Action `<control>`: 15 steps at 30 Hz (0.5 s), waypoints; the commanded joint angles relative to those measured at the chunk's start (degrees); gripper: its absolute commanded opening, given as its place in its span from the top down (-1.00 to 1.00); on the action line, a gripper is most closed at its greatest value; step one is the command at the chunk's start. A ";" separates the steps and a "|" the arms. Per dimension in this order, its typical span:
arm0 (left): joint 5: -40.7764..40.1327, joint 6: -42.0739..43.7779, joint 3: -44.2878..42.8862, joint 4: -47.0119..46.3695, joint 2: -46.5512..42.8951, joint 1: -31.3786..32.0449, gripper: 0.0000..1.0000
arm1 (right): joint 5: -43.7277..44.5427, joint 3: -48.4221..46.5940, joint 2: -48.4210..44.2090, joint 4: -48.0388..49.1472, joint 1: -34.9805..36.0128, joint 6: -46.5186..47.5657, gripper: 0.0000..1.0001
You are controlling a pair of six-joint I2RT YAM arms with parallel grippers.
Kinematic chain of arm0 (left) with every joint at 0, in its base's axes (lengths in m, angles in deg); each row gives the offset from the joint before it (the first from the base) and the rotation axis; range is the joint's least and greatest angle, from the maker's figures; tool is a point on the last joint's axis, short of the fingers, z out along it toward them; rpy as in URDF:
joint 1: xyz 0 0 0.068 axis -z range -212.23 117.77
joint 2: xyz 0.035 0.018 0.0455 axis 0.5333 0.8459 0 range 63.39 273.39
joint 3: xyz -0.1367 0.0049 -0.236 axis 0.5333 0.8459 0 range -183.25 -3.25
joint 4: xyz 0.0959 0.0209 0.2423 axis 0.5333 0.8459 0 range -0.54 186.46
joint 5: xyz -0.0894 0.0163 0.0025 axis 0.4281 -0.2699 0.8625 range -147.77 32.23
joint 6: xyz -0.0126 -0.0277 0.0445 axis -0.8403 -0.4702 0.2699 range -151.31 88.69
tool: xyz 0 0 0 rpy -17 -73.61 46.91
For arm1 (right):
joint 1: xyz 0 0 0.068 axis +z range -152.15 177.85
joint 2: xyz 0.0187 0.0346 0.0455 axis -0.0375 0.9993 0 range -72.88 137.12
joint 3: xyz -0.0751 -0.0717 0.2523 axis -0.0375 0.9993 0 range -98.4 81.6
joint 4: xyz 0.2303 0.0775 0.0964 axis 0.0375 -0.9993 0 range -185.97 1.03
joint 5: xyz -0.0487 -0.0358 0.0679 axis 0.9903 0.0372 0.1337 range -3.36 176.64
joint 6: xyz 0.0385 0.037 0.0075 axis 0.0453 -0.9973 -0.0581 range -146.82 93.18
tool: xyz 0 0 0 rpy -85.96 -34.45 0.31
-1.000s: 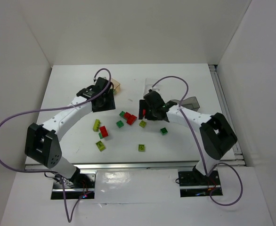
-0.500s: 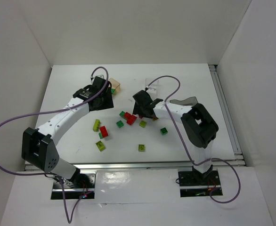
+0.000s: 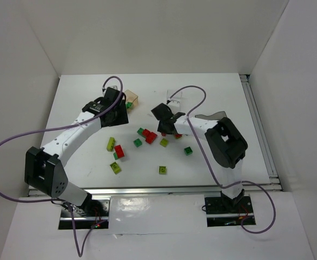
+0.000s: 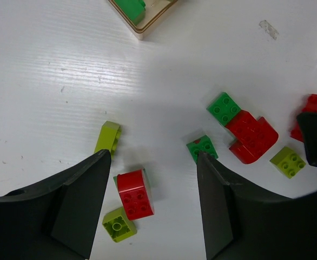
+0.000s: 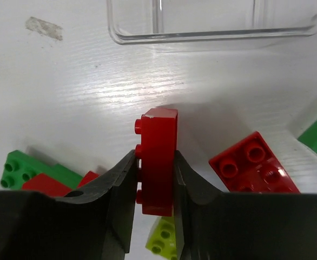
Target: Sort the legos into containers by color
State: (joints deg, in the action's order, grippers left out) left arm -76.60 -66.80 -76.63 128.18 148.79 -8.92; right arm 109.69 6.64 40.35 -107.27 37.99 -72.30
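My right gripper (image 5: 154, 158) is shut on a thin red lego (image 5: 158, 157) held on edge, just above the table and in front of the clear container (image 5: 212, 24). Another red lego (image 5: 253, 165), a yellow-green one (image 5: 161, 241) and a green one (image 5: 18, 168) lie around it. In the top view the right gripper (image 3: 164, 126) sits at the right end of the lego cluster (image 3: 148, 135). My left gripper (image 4: 153, 157) hangs open above bare table behind a red lego (image 4: 134, 194), with nothing between its fingers. The tan container (image 4: 147, 21) holds a green lego (image 4: 131, 7).
A smoky grey container (image 3: 216, 116) stands to the right, behind the right arm. Loose legos lie scattered nearer the front: green (image 3: 188, 150), yellow-green (image 3: 162, 170), yellow-green (image 3: 115, 167). White walls enclose the table on three sides.
The right gripper moved left to the cluster and closed on the thin red lego. The left gripper shifted slightly toward the back and stays open.
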 commanded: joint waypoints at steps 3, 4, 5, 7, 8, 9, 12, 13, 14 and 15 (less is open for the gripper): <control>-0.16 1.47 -0.27 -0.39 -0.86 -1.25 -0.49 | 3.22 2.62 -15.83 0.54 0.29 6.17 0.65; -0.15 1.47 -0.27 -0.40 -0.86 -1.25 -0.49 | 4.54 2.62 -17.41 1.07 0.29 7.58 0.65; -0.15 1.47 -0.27 -0.40 -0.25 -1.77 -0.49 | 5.16 2.62 -18.56 1.08 -0.49 8.72 0.65; 0.37 1.47 -0.27 -1.01 -0.24 -1.78 -0.49 | 5.69 0.88 -19.19 0.47 -2.08 11.80 0.65; 0.37 1.47 -0.27 -1.01 0.28 -1.78 -0.49 | 5.69 -1.57 -18.23 -0.23 -3.04 12.68 0.65; 0.98 1.47 -0.27 -1.01 0.81 -1.78 -0.49 | 5.69 -2.81 -16.22 -0.24 -4.79 14.78 0.65; 1.60 1.47 -0.97 -1.01 1.43 -1.78 -0.49 | 3.50 -8.35 -10.69 -0.24 -7.96 17.52 0.65; 1.60 1.47 -0.97 -1.01 1.43 -1.78 -0.49 | 3.49 -9.84 -9.27 -0.76 -8.67 18.05 0.65; 1.60 1.47 -0.97 -1.01 1.43 -1.78 -0.49 | 2.45 -12.38 -7.78 -0.77 -9.37 18.92 0.65; 1.08 1.47 -0.97 -1.01 1.43 -2.30 -0.49 | 2.44 -13.54 -5.15 -0.77 -10.51 19.63 0.65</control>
State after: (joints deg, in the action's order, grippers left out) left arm -75.68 -65.99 -76.63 128.01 149.67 -10.54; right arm 112.51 -3.32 29.66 -107.30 29.71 -57.08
